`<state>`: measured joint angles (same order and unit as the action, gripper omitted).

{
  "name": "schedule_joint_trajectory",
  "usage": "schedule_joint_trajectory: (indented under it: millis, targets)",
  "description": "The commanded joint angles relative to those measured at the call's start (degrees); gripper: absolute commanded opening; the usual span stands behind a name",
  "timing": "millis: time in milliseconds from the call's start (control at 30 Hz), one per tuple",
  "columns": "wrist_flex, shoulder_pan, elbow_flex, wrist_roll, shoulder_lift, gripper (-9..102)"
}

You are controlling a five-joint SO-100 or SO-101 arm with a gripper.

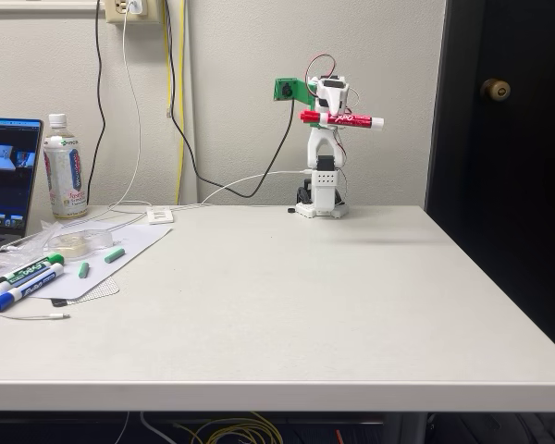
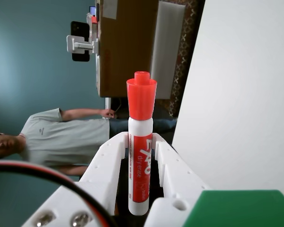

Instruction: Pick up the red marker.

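Red marker (image 1: 341,118) seen clamped in gripper (image 1: 330,115), upper centre of fixed view, held horizontal, well above table (image 1: 287,305). Arm folded back over base at table's far edge. Wrist view, lying on its side: both fingers (image 2: 106,158) pressed on white barrel of marker (image 2: 141,165), red cap protruding past fingertips. Step judged: pick done, lift phase at or near end. Next move, if any: grip to be maintained, hold kept steady. Green-capped marker (image 1: 28,273) and blue-capped marker (image 1: 23,290) left lying at lower left of fixed view.
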<state>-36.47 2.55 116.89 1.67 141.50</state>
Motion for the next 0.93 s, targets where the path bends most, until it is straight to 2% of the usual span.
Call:
schedule_joint_trajectory:
  millis: [0,900]
  targets:
    - [1.6,0.3,0.4,-0.4,1.3,0]
    - [3.0,-0.2,2.0,-0.8,2.5,0]
